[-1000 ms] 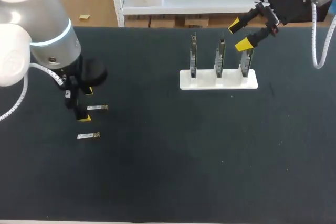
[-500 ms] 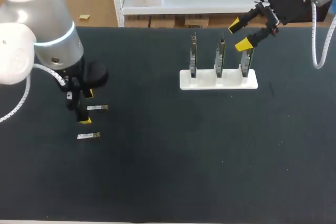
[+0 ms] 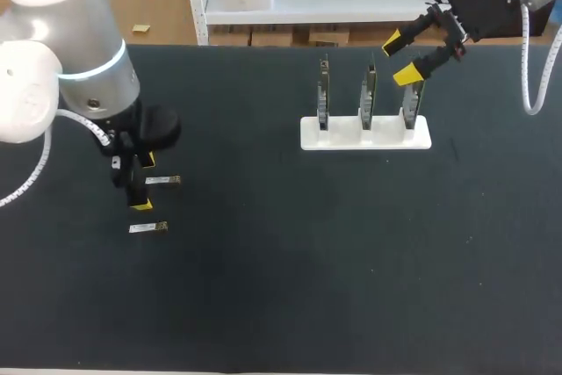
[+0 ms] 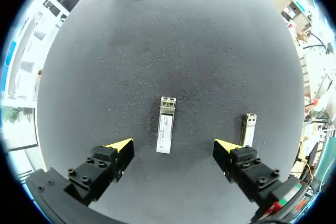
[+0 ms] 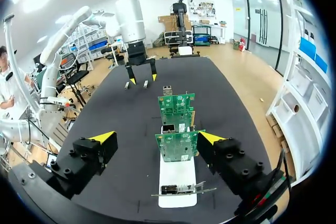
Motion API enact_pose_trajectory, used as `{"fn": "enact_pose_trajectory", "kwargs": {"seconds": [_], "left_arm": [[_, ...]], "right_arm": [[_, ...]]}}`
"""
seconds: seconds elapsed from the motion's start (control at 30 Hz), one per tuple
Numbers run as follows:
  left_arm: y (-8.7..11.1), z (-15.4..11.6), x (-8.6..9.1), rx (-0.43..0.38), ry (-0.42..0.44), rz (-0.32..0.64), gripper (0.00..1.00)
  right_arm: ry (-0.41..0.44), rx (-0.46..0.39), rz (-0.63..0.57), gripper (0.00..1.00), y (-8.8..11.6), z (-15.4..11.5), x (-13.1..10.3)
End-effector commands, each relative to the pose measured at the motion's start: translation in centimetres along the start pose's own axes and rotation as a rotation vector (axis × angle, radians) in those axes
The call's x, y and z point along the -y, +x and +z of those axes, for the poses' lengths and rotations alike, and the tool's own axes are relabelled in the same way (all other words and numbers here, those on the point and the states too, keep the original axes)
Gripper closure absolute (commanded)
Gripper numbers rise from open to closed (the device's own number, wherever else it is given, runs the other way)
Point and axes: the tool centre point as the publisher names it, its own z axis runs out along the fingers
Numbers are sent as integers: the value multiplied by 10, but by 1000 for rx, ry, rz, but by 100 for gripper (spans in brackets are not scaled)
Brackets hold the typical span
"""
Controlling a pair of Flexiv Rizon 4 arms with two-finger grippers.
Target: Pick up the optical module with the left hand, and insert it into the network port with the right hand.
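Note:
Two small silver optical modules lie on the black table. One module (image 3: 163,180) (image 4: 166,132) rests between the fingers of my left gripper (image 3: 145,182) (image 4: 173,149), which hangs open just above it without touching. The second module (image 3: 147,227) (image 4: 248,129) lies just outside one finger. A white stand (image 3: 365,133) (image 5: 177,182) holds three upright circuit boards (image 3: 369,94) (image 5: 176,148) carrying the network ports. My right gripper (image 3: 399,58) (image 5: 157,141) hovers open and holds nothing, above the stand's right end, with the boards ahead of its fingers.
In the right wrist view my left arm (image 5: 131,24) stands at the far end of the table beyond the boards. The black table mat (image 3: 290,261) stretches between the modules and the stand.
My left arm has shifted slightly and its gripper has come down a little around the module. The right arm has not moved.

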Motion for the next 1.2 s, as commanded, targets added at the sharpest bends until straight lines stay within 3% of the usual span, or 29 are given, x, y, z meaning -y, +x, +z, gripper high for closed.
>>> {"fn": "enact_pose_trajectory", "kwargs": {"seconds": [0.03,0.4,0.5,0.53,0.67,1.2], "left_arm": [[0,3,-2,-6,6,1,0],[1,5,-1,-9,13,-6,0],[1,5,-1,-9,17,-6,62],[1,5,-1,-9,18,-7,58],[1,6,-1,-8,19,-6,100],[-1,4,-3,-7,16,-4,100]], "right_arm": [[-1,0,0,0,0,0,1],[-1,0,0,0,0,0,1],[-1,0,0,0,0,0,1],[-1,0,0,0,0,0,1],[-1,0,0,0,0,0,1],[-1,0,0,0,0,0,1]]}}
